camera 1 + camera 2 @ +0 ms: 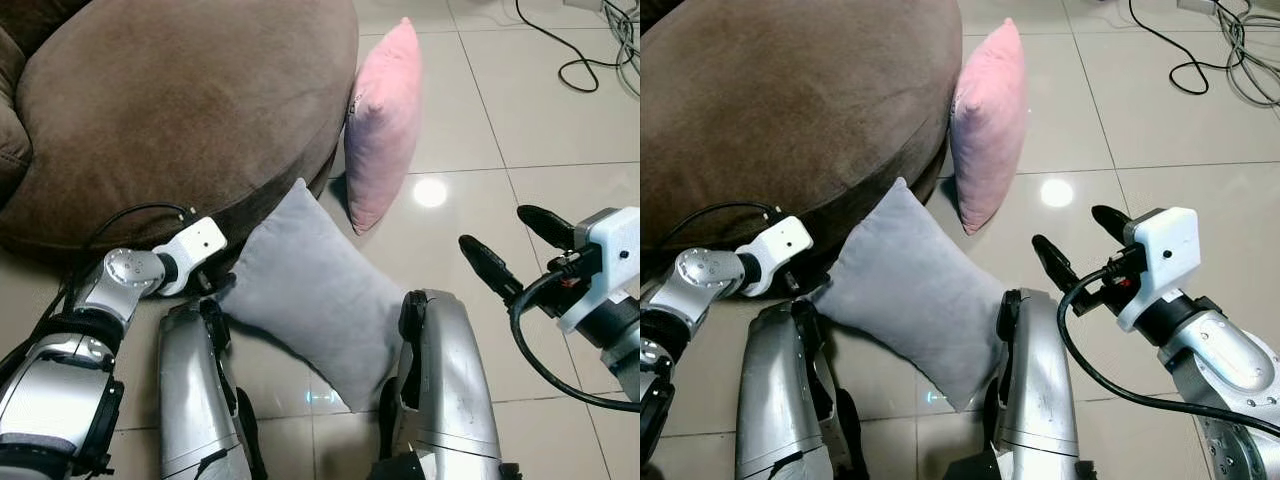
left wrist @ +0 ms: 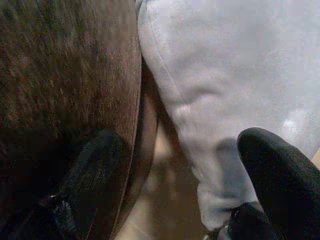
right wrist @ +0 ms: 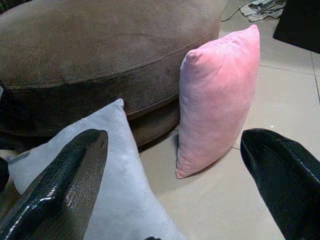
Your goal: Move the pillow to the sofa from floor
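Silver legs [image 1: 195, 395] of the robot stand at the near edge of the head views, and a grey pillow [image 1: 315, 290] lies tilted across them on the tiled floor [image 1: 530, 130], its upper corner leaning against the base of the round brown sofa [image 1: 180, 100]. At that pillow's left edge, down beside the sofa base, is the left hand [image 2: 180, 175]; in its wrist view the fingers are spread apart, one black finger [image 2: 277, 175] against the grey fabric and the other down by the dark sofa side, so the pillow edge lies between them without being pinched. Off to the right, the right hand [image 1: 515, 250] hovers above the floor, released, its two fingers wide apart and pointing toward the pillows. A pink pillow [image 1: 385, 125] stands upright on the floor, leaning on the sofa's rim just beyond the grey one. Black cables [image 1: 570, 50] trail across the far tiles.
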Tool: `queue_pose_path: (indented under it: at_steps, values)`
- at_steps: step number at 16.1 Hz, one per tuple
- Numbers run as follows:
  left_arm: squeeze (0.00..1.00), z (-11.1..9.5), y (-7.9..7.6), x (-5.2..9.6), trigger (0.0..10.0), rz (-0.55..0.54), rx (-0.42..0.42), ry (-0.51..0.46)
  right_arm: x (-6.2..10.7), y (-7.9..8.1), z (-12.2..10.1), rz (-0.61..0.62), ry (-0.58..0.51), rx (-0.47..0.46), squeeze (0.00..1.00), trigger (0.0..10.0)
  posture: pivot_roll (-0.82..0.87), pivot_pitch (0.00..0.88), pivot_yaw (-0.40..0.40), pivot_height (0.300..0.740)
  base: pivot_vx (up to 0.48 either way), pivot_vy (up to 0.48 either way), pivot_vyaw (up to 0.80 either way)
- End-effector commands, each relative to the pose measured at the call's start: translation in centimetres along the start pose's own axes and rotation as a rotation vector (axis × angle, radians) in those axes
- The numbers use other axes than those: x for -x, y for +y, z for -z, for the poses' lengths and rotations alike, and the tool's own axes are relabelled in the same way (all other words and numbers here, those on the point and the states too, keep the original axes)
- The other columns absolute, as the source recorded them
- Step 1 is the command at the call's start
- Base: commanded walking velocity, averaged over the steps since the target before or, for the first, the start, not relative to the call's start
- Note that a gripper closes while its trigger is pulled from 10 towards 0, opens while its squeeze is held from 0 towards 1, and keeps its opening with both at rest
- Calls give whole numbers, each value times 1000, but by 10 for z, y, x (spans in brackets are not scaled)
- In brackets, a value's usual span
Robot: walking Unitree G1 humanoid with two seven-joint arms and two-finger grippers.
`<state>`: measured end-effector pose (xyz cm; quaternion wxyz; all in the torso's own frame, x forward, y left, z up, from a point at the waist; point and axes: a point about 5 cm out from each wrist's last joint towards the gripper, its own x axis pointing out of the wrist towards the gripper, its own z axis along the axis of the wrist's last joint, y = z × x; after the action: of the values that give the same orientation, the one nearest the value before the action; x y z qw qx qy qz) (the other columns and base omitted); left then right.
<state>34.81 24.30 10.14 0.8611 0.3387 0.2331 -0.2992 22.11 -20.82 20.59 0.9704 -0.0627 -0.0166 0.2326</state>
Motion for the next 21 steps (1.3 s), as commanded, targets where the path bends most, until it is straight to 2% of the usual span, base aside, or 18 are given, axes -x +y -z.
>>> queue_pose_path:
  at_steps: [1, 6, 11, 13, 15, 21]
  values:
    - [0, 17, -1, 5, 10000, -11, 22, 61, 0, 3, 3, -7, 18, -8, 0, 10000, -12, 310, -7, 420, 0, 0, 0]
    - [0, 19, -6, 2, 10000, -12, 32, 74, -2, 4, 5, -1, 17, -12, 0, 10000, -15, 304, -7, 420, 0, 0, 0]
    - [0, 25, -44, -18, 10000, 75, 3, 126, -5, 8, 5, -14, 10, -22, 0, 10000, -16, 310, -15, 420, 0, 0, 0]
    - [0, 22, -54, -26, 10000, 76, -5, 138, -5, 8, 5, -16, 9, -24, 0, 10000, -15, 318, -20, 420, 0, 0, 0]
    - [0, 15, -62, -35, 10000, 56, -5, 142, -5, 10, 4, -20, 9, -24, 0, 10000, -28, 326, -21, 420, 0, 0, 0]
    - [0, 1, -75, -47, 10000, 36, 12, 110, -1, 11, 4, -4, 12, -29, 0, 10000, -48, 330, -10, 420, 0, 0, 0]
